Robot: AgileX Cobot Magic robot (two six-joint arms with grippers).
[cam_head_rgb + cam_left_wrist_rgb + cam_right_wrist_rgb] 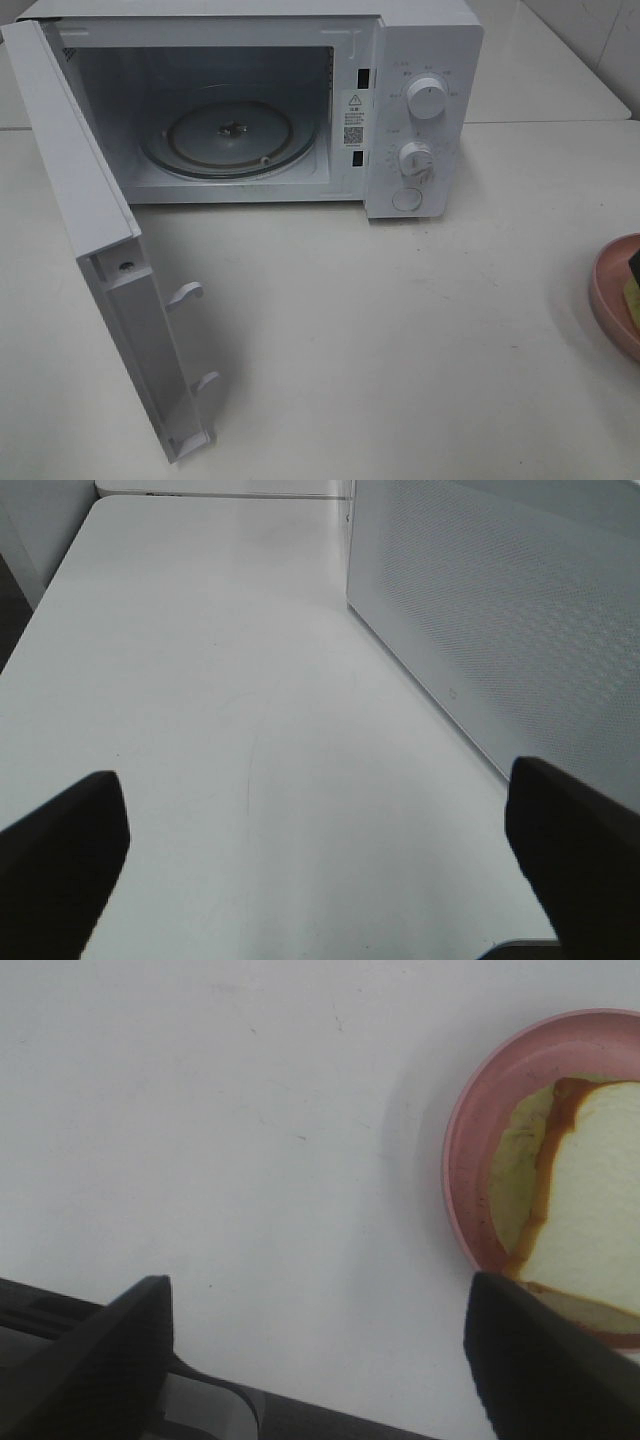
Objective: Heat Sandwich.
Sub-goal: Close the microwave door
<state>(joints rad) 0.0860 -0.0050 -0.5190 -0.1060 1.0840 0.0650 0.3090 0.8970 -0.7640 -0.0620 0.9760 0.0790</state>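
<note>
The microwave (250, 100) is being shown with its door (100, 250) swung fully out toward the left side of the table (400, 330), so that the cavity and the glass turntable (228, 135) are being left exposed, presumably to receive the food. The sandwich (590, 1200) is being kept on the pink plate (470, 1160) at the table's far right edge, well apart from the oven. The right gripper (315, 1360) is being held over bare table just beside the plate, its jaws spread wide with nothing between them; an approach to the plate is judged to be in hand. The left gripper (315, 865) is being held low beside the door's perforated face, its fingers likewise parted and empty, seemingly kept clear.
</note>
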